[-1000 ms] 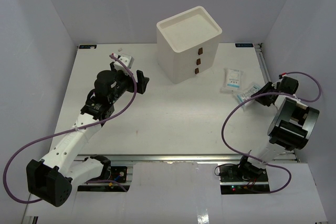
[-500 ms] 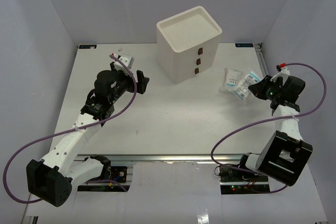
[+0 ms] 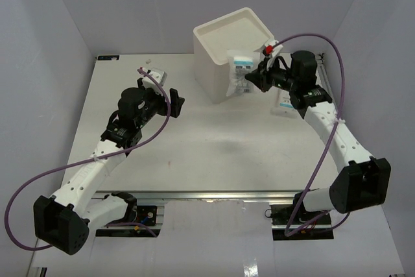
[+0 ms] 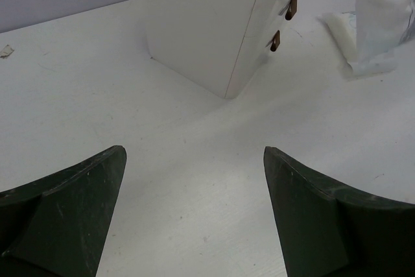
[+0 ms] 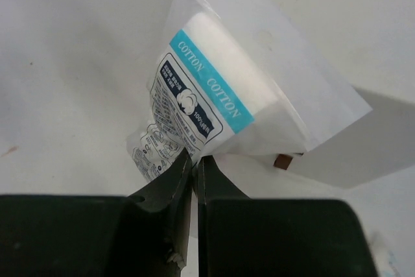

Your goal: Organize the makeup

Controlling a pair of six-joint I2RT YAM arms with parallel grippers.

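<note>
My right gripper [image 3: 255,80] is shut on the right side of a white sachet [image 3: 240,72] with blue print, held in the air just in front of the white drawer box [image 3: 224,42]. In the right wrist view the sachet [image 5: 224,92] reads "COTTON" and stands up from the pinched fingertips [image 5: 194,163]; one brown handle [image 5: 283,160] shows behind it. Another sachet [image 3: 284,103] lies on the table, partly under the right arm. My left gripper [image 3: 172,97] hovers open over bare table left of the box, with nothing between its fingers [image 4: 311,205].
The drawer box [image 4: 201,24] has an open tray top and brown handles [image 4: 291,6] on its front. A small scrap [image 3: 150,61] lies near the table's back left edge. Grey walls close in the table on three sides.
The right arm swung from the table's right edge up and left to the box front, carrying the sachet in its closed fingers. The left arm barely moved.
</note>
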